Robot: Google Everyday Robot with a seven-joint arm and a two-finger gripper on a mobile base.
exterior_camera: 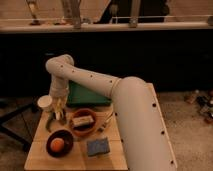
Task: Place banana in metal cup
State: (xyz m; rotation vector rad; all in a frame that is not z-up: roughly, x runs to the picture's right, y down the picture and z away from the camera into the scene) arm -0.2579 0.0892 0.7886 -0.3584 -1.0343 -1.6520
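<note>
My gripper (59,113) hangs down from the white arm at the table's left side, shut on the pale yellow banana (59,106). The banana hangs just above the small dark-grey metal cup (50,124), which stands on the wooden table (75,160) partly hidden behind the gripper. A white cup (44,103) stands just left of the gripper, behind the metal cup.
A brown bowl (83,123) holding a boxy snack stands right of the gripper. A dark bowl with an orange (59,144) is in front. A blue sponge (97,147) lies at the front. A green block (89,95) sits at the back. My thick arm covers the table's right side.
</note>
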